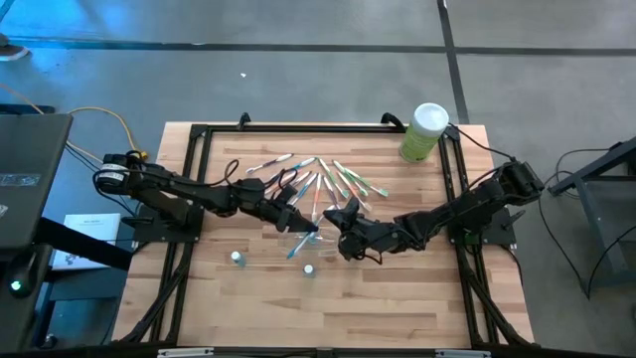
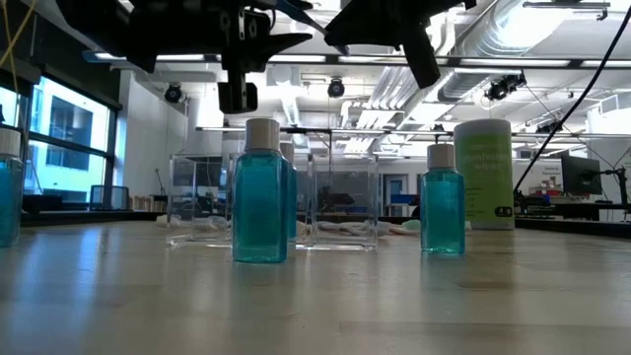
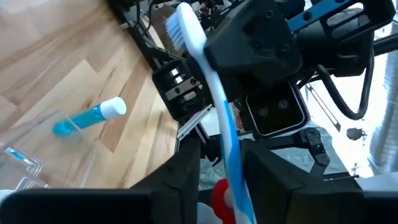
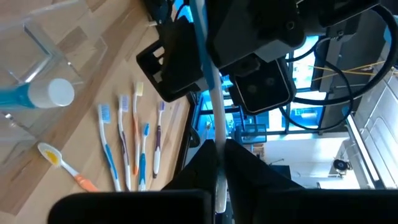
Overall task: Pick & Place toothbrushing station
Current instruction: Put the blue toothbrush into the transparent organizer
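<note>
Nearest the front edge, two small blue bottles (image 1: pixel 237 259) with white caps stand on the tabletop (image 1: pixel 397 298). Just behind them sits the clear holder (image 2: pixel 340 202). Above it, mid-table, both grippers meet on one blue toothbrush (image 3: pixel 214 106): the left gripper (image 1: pixel 298 221) is closing its fingers around the handle, and the right gripper (image 1: pixel 350 242) has its fingers closed on the same brush. Beyond, loose toothbrushes (image 1: pixel 318 177) lie fanned out. A green canister (image 1: pixel 424 132) stands at the far right corner.
</note>
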